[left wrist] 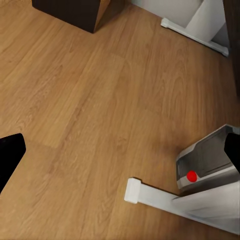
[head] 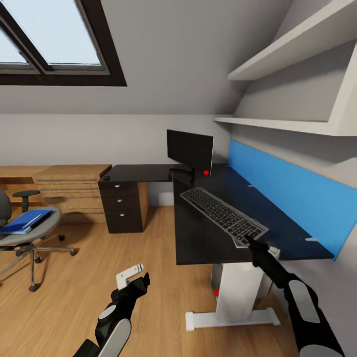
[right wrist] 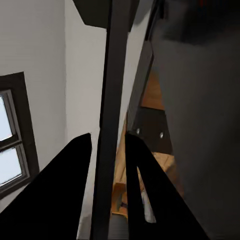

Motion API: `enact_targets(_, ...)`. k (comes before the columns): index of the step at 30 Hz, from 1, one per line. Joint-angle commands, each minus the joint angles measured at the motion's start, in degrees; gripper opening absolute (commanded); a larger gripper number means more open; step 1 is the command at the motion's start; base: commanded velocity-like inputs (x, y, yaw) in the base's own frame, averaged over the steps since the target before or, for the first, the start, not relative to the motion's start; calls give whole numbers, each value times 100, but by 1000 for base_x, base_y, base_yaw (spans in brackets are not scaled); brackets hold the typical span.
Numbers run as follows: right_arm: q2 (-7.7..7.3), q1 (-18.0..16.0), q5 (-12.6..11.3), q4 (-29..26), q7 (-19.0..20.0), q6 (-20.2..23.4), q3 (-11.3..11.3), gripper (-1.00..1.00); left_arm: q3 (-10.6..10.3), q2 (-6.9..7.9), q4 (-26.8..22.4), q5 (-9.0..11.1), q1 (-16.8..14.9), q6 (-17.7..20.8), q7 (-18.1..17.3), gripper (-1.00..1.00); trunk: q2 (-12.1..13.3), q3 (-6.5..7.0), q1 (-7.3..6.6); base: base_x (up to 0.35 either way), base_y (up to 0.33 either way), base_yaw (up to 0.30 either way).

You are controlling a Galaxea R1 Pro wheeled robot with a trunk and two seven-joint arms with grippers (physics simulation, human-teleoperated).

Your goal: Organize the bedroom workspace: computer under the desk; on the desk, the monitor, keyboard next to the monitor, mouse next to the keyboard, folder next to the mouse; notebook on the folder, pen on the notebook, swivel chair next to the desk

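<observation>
Holding the keyboard by its near end, the right gripper is closed on the edge, fingers either side of the thin slab in the right wrist view; the keyboard is lying or hovering aslant over the black desk, and whether it is resting there cannot be told.
- Monitor: standing on the desk's far end. Judged done.
- Computer: sitting on the floor beside the desk's white leg. Judged done.
- Blue folder: lying on the swivel chair, well apart from the desk. Both outstanding.
- Mouse, notebook, pen: too unclear to locate.
- Left gripper: hanging over the floor; opening cannot be told.
</observation>
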Motion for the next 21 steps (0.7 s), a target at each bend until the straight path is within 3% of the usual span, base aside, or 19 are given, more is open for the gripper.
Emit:
enact_targets(1,62,-7,-14,-8,3,26,22,-100,-11,6,-9,25,-5,17,43,100,38,12,-23,0,0,0)
enact_targets(3,308,-6,3,-33,-60,-33,302,-100,-11,6,-9,24,-4,18,44,100,118,48,-67,0,0,0)
enact_targets(5,572,-6,15,-82,-198,-397,703,-100,-9,6,-9,22,-5,18,41,100,199,84,-111,0,0,0)
enact_targets(7,730,-6,-8,-143,-414,-1077,1098,-100,-5,10,-9,17,-5,18,39,100,279,120,-155,0,0,0)
enact_targets(9,803,-6,-34,-163,-616,-1618,1344,-100,-3,8,-9,17,-5,19,38,100,279,120,-155,0,0,0)
enact_targets(12,931,8,-62,-108,-725,-2254,1503,-100,-2,8,-9,24,-5,15,41,100,279,120,-155,0,0,0)
enact_targets(17,943,18,-78,92,-607,-2440,1535,-100,-13,6,-8,40,-5,3,45,100,279,120,-155,0,0,0)
enact_targets(21,935,28,-80,136,-407,-2442,1539,-100,-12,6,51,36,-5,-6,34,100,279,120,-155,99,187,0)
